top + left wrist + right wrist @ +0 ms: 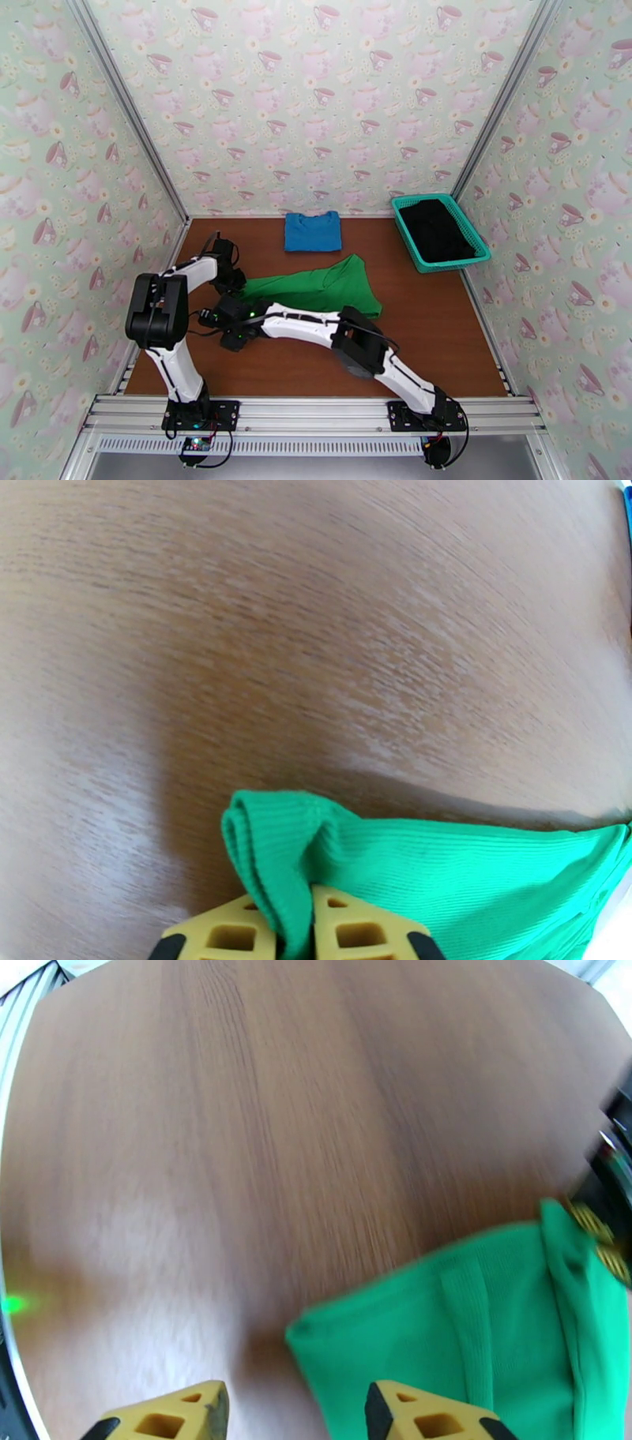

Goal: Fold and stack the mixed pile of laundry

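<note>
Nearest the arm bases, the right gripper (296, 1410) hovers low over the tabletop (450, 339), its fingers spread wide with nothing between them. The near-left corner of the green shirt (320, 288) lies just ahead of them. A little beyond, the left gripper (294, 922) has its fingers pinched on a bunched fold at the shirt's left end. From both grippers the shirt stretches rightward, its long axis running left to right. Farther back lies the folded blue shirt (313, 231), and at the far right the black garment (436, 229) sits in the basket (457, 263). The right arm likely needs only a short reach to take the near corner.
</note>
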